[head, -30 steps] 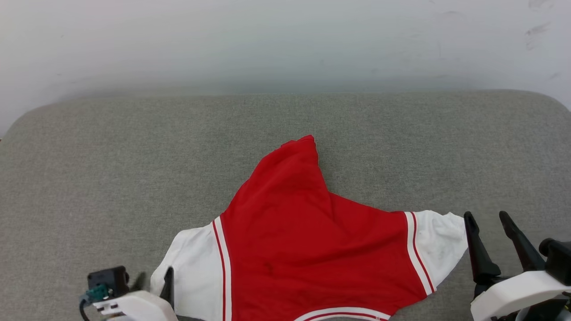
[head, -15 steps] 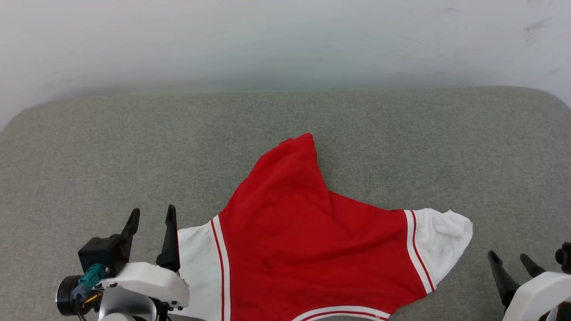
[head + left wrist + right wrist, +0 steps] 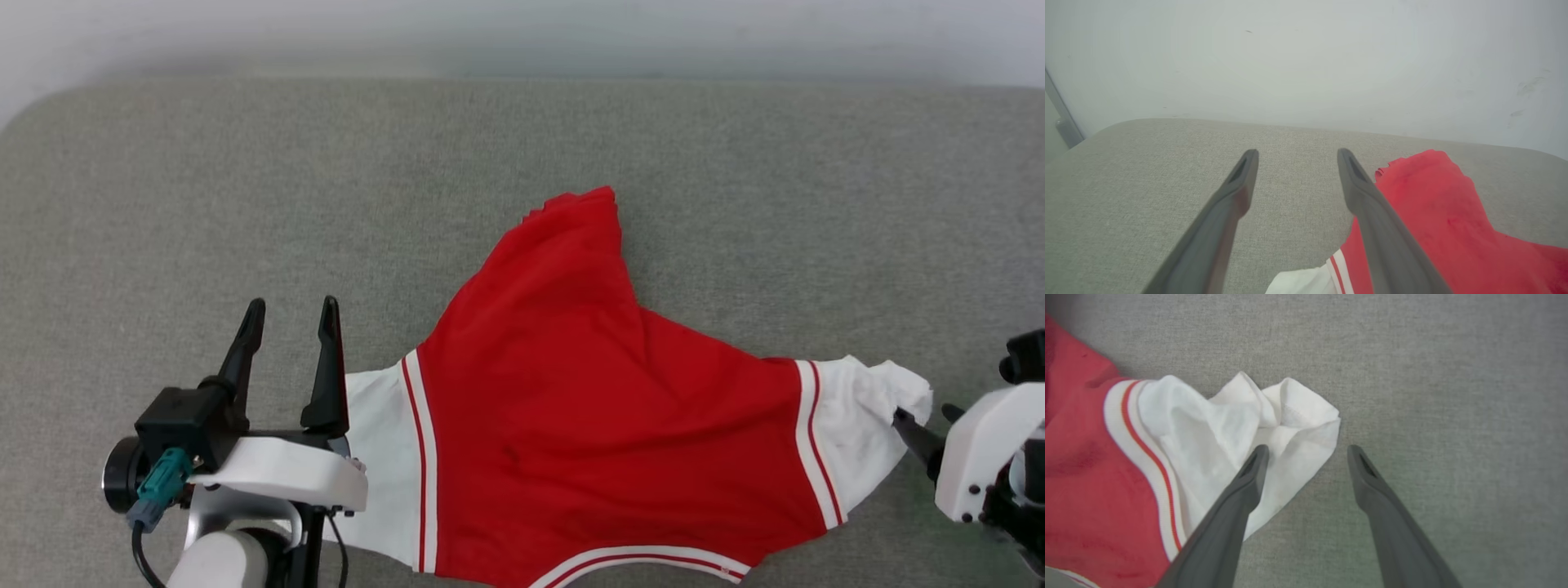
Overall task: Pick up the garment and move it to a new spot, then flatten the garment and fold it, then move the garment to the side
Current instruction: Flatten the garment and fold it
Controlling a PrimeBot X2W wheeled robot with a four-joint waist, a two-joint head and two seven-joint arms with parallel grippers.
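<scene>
The garment (image 3: 588,392), a red jersey with white sleeves and red-white striped trim, lies spread with its plain red side up on a grey fabric surface (image 3: 163,180). My left gripper (image 3: 291,304) stands open just left of the left white sleeve (image 3: 380,457), holding nothing. In the left wrist view that gripper (image 3: 1297,153) points over bare fabric, with the garment (image 3: 1433,204) to its right. My right gripper (image 3: 927,420) is open at the crumpled right sleeve (image 3: 882,392). In the right wrist view its left finger (image 3: 1249,477) lies over the sleeve (image 3: 1208,428), and the gripper (image 3: 1308,449) grips nothing.
The grey padded surface ends at a white wall (image 3: 522,33) at the back, with rounded corners at the far left (image 3: 1106,130). Bare fabric stretches behind the garment and on both sides of it.
The camera has tilted down. My left gripper opened and rose off the left sleeve. My right gripper dropped back, then came in at the right sleeve, whose tip is now bunched.
</scene>
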